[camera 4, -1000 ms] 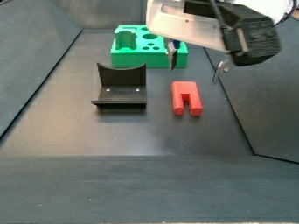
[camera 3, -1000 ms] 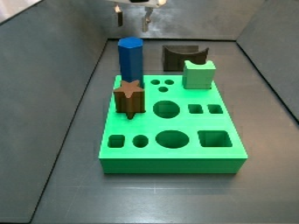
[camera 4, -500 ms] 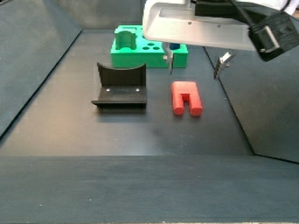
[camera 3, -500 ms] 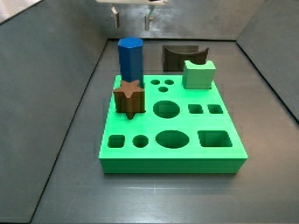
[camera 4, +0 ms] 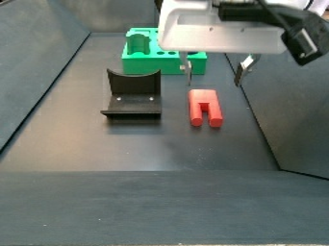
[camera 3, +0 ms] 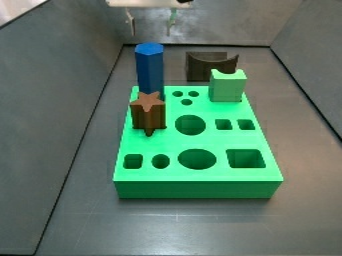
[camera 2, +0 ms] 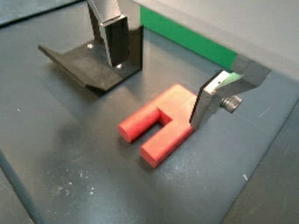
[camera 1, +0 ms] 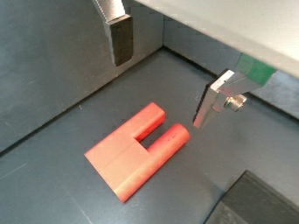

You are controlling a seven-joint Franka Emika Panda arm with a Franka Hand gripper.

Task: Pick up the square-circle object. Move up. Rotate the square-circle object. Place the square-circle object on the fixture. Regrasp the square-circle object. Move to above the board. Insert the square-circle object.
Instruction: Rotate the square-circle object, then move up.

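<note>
The square-circle object (camera 4: 203, 106) is a short red piece lying flat on the dark floor, to the right of the fixture (camera 4: 131, 93). Both wrist views show its forked end (camera 1: 135, 153) (camera 2: 163, 127). My gripper (camera 4: 216, 71) hangs open above it, its far end roughly under the jaws, and nothing sits between the fingers (camera 1: 121, 39) (camera 2: 117, 44). The green board (camera 3: 201, 186) lies beyond the fixture (camera 3: 205, 65), and its near edge (camera 2: 187, 39) shows in a wrist view. In the side view facing the board, only a sliver of the gripper (camera 3: 147, 3) shows at the top and the red piece is hidden.
On the board stand a tall blue prism (camera 3: 148, 65), a brown star peg (camera 3: 147, 112) and a pale green notched block (camera 3: 227, 85). Sloping grey walls enclose the floor on both sides. The fixture (camera 2: 87, 66) is close to one finger.
My gripper has turned in place at the top of the side view facing the board. Its jaws stay open. The red piece has not moved.
</note>
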